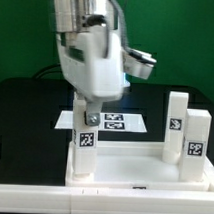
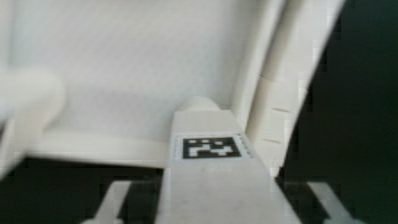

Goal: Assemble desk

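The desk panel (image 1: 123,166) lies flat and white at the front of the table, rim up. Two tagged legs (image 1: 174,125) (image 1: 197,144) stand upright at its corners on the exterior view's right. My gripper (image 1: 87,114) is shut on the top of a third leg (image 1: 84,149), which stands upright at the panel's corner on the exterior view's left. In the wrist view this leg (image 2: 210,150) runs between my fingers (image 2: 125,200), its far end against the panel's rimmed corner (image 2: 160,70).
The marker board (image 1: 122,123) lies flat behind the panel. The table is black with a green wall behind it. A white ledge (image 1: 32,197) runs along the front edge.
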Robot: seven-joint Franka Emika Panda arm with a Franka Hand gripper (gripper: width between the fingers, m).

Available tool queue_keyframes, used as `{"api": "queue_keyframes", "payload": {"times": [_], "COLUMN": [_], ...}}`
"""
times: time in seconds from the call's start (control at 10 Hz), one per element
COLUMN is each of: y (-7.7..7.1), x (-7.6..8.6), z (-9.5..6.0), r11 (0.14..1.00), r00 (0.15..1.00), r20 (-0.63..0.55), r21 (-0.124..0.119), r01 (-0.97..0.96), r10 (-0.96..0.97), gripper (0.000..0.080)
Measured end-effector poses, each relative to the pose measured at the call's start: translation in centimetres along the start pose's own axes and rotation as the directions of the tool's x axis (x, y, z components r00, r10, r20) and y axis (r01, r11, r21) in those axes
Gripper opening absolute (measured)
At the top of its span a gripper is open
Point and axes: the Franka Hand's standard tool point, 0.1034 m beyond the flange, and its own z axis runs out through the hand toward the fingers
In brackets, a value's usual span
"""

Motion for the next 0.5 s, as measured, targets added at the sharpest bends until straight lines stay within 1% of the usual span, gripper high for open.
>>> {"api": "queue_keyframes", "payload": {"times": [0.2, 0.3, 0.4, 0.5], "y": [-0.05, -0.04, -0.05, -0.07], "x": [-0.09, -0.09, -0.16, -0.08], "z": [0.01, -0.03, -0.12, -0.15], "r11": [1.000, 0.993, 0.956, 0.869], "r00": [1.000, 0.993, 0.956, 0.869], "r20": [0.000, -0.007, -0.023, -0.024], "r21": [0.000, -0.004, -0.018, -0.029], "r01": [0.015, 0.114, 0.293, 0.494], "r10": [-0.015, -0.114, -0.294, -0.494], "gripper": [0.0285, 0.0285, 0.0374, 0.0374]}}
